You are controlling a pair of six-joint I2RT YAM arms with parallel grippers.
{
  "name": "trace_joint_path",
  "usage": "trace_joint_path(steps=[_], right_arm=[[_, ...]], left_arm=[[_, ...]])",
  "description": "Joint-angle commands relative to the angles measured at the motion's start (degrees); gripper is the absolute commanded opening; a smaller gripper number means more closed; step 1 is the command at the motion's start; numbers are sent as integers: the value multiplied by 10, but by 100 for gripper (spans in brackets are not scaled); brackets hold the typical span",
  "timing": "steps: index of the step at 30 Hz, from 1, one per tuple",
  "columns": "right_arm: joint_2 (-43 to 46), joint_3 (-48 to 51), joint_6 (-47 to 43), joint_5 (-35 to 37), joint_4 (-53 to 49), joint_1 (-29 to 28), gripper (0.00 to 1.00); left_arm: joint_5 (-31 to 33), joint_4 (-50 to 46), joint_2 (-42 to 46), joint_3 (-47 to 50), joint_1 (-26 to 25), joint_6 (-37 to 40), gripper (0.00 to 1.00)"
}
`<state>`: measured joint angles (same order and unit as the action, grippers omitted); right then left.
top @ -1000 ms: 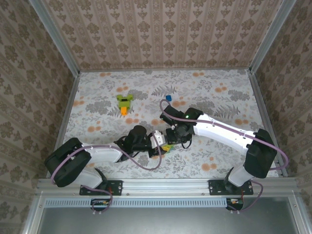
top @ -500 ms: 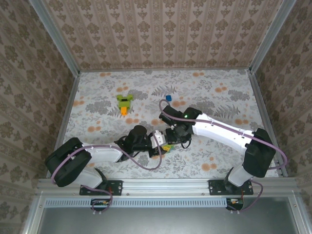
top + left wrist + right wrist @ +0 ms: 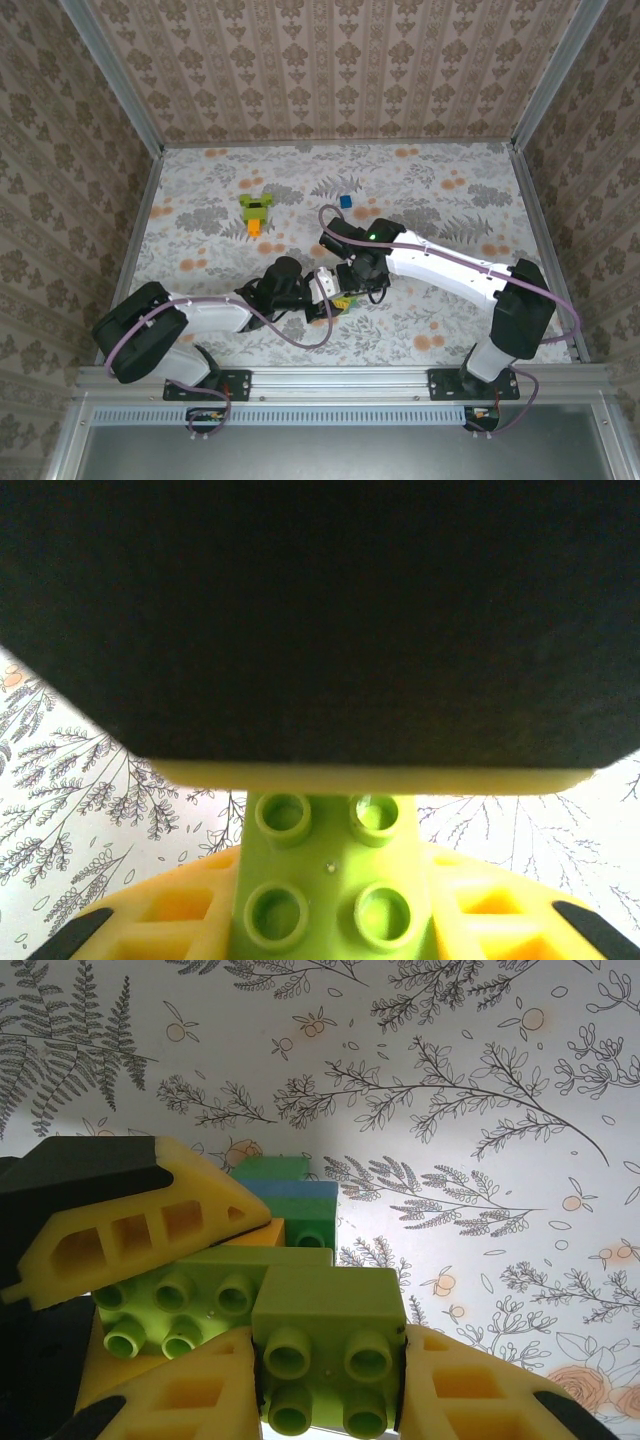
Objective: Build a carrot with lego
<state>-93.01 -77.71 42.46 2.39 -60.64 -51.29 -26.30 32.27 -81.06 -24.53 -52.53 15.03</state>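
Floral tabletop (image 3: 450, 200): left gripper (image 3: 337, 302) clamped a lime brick (image 3: 322, 865); right gripper (image 3: 360, 291) (its 2 o'clock) pinched a second lime brick (image 3: 328, 1325)

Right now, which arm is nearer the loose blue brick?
Right. The right arm bends just short of the blue brick; the left arm stops farther away, to its near left.

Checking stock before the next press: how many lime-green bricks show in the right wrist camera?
2. One lime-green brick sits in the right gripper; a second lime-green brick adjoins it toward the picture's left. Others may be hidden behind them.
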Motion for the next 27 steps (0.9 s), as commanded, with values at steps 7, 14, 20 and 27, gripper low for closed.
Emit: trace_joint_path(steps=[7, 14, 20, 27], right_arm=[[-16, 8, 4, -12, 8, -5, 32], [2, 3, 1, -16, 19, -5, 46], [11, 2, -2, -21, 24, -6, 53], [30, 3, -7, -33, 42, -4, 62]], left_arm=[[23, -51, -23, -2, -9, 26, 11], [23, -52, -24, -5, -10, 26, 11], [24, -54, -26, -6, -11, 26, 11], [23, -57, -30, -9, -11, 27, 11]])
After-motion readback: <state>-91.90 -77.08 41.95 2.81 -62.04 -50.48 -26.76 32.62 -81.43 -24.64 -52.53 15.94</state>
